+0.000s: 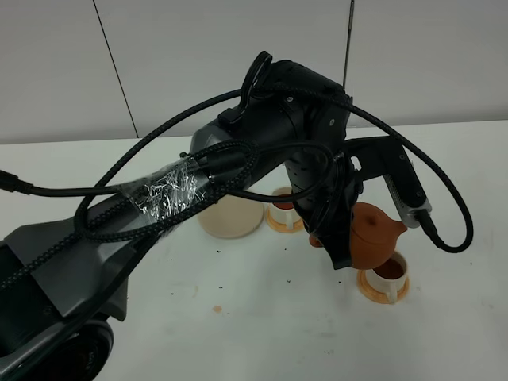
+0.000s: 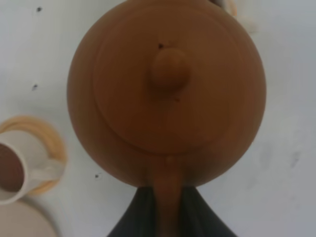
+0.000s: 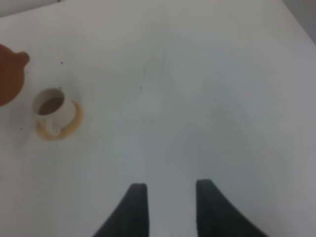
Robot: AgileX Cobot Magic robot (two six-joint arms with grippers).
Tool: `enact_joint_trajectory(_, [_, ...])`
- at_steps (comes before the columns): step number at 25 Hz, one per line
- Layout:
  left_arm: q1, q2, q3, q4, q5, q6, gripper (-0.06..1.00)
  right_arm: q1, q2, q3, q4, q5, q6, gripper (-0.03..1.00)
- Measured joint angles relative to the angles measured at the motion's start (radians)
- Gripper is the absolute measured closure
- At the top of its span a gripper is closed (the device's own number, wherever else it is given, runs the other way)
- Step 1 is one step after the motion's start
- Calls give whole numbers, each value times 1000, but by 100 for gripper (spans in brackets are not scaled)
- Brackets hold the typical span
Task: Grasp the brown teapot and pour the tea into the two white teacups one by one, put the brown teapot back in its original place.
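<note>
My left pincer (image 1: 343, 238) grips the brown teapot (image 1: 373, 236) in the air, spout over the near white teacup (image 1: 390, 275), which holds dark tea on its orange coaster (image 1: 373, 287). The other cup (image 1: 283, 208) peeks out behind my arm, beside the bare beige saucer (image 1: 230, 218) on the white table (image 1: 262, 317).

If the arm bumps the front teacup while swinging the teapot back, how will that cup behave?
The front teacup looks small and light, so it would probably slide or tip. It holds brown tea, so a knock likely spills some. It sits on an orange coaster and might skid off. The teapot, held by the left gripper, hangs close above.
</note>
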Motion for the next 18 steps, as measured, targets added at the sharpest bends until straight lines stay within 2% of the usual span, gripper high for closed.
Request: enact_joint_trajectory(18, [6,0,0,-15,0,-3,77,0,0,0,0,0,0,73])
